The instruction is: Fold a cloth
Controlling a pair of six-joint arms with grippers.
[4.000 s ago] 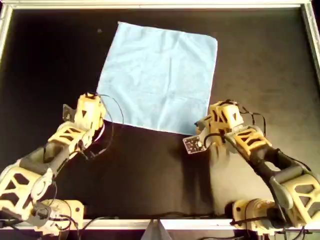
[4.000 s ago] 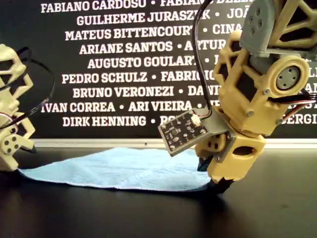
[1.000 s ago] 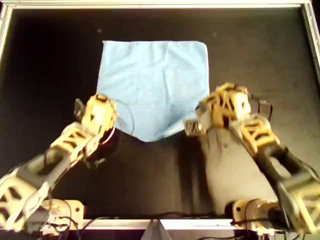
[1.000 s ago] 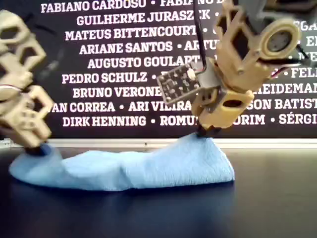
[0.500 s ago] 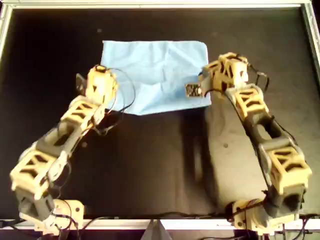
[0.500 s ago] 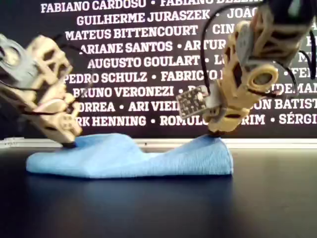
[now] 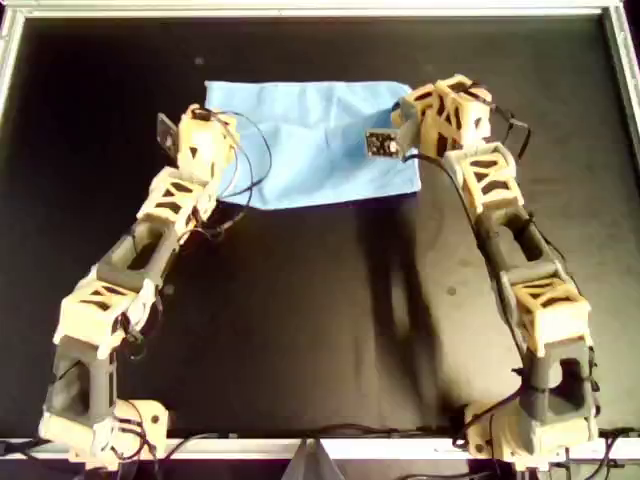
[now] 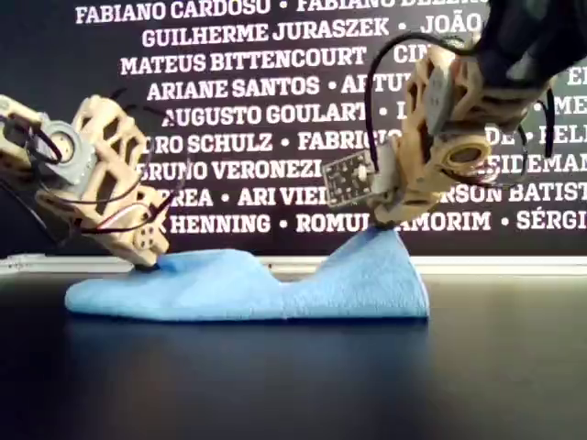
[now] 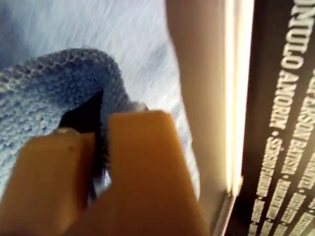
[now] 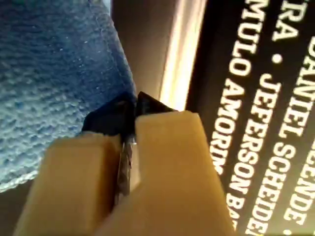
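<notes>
The light blue cloth [image 7: 310,140] lies doubled over on the black table, a wide band at the far side of the overhead view. My left gripper [image 7: 203,118] is shut on the cloth's corner at the overhead view's left, and blue fabric bunches around its fingers [image 9: 142,162]. My right gripper [image 7: 408,112] is shut on the corner at the overhead view's right, holding that cloth [image 10: 49,73] corner up in a peak. In the exterior view the cloth [image 8: 238,289] sags between the left gripper [image 8: 147,264] and the right gripper [image 8: 381,225].
A metal frame [image 7: 320,10] rims the black table [image 7: 300,330]. A dark banner with white names [image 8: 238,92] stands behind the far edge. A small circuit board [image 8: 348,179] juts from the right gripper.
Both grippers have carried the cloth's near edge away toward the far edge, doubling the cloth over. Both arms now reach further out.
</notes>
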